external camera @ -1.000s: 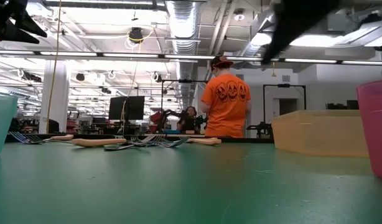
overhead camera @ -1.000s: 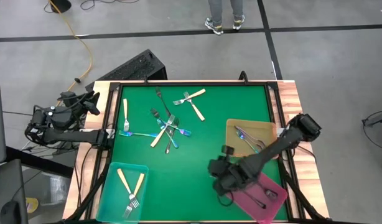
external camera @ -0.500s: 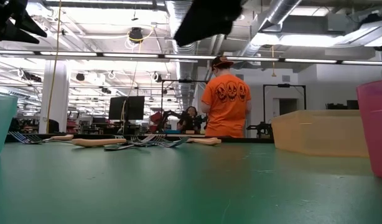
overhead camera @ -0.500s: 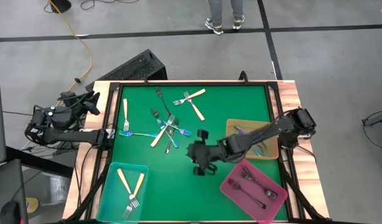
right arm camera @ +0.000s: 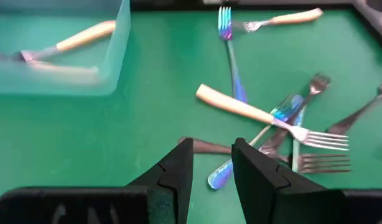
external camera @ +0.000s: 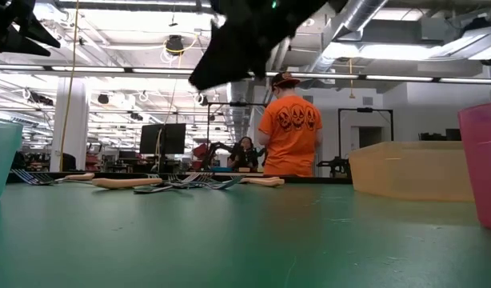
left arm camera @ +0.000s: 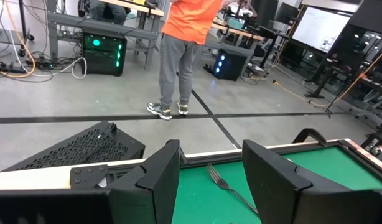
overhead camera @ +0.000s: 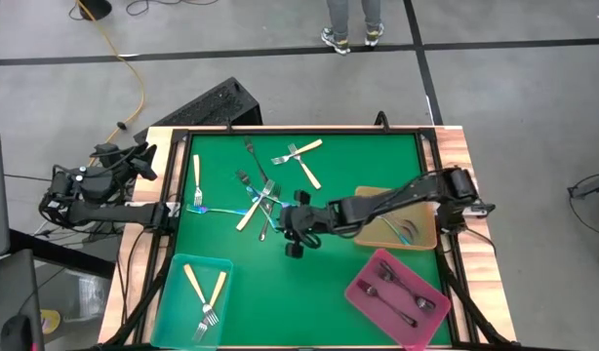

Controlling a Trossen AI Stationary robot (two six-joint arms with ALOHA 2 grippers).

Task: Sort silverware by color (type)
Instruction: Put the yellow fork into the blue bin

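Your right gripper (overhead camera: 292,237) hangs over the green mat (overhead camera: 309,283), right at the near edge of the tangled pile of forks (overhead camera: 261,200), fingers slightly apart and holding nothing; in its wrist view a cream-handled fork (right arm camera: 259,113) lies across a rainbow fork (right arm camera: 284,115) and dark forks just ahead of the fingertips; two more cream forks (overhead camera: 299,159) sit farther back; the teal tray (overhead camera: 175,292) holds two cream ones, the pink tray (overhead camera: 368,302) dark ones, the tan tray (overhead camera: 368,210) rainbow ones; your left gripper (overhead camera: 141,161) waits off the table's left edge, jaws apart.
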